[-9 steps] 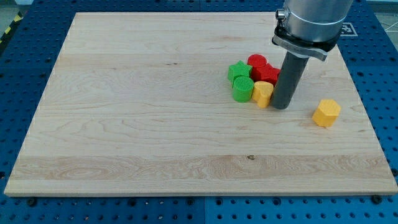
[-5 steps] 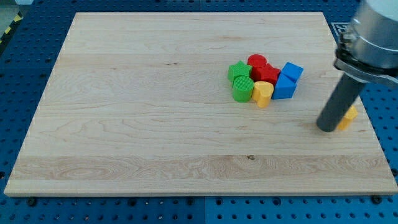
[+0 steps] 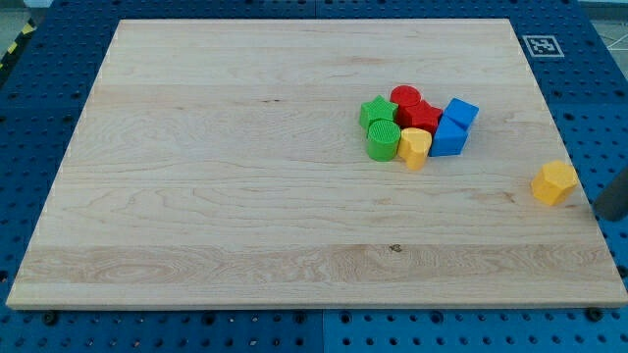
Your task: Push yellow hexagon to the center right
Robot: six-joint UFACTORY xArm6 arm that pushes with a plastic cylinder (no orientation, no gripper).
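The yellow hexagon lies near the board's right edge, about mid-height. My tip shows at the view's right edge, off the board, a little right of and below the hexagon, not touching it. Only the rod's lower end is in view. A cluster sits right of the board's centre: a green star, a green cylinder, a red cylinder, a red block, a yellow heart-like block and two blue blocks.
The wooden board rests on a blue perforated table. A fiducial marker lies off the board's top right corner.
My tip swept from beside the cluster to the right, past the board's right edge. The yellow hexagon moved right, toward the edge. The blue blocks are uncovered.
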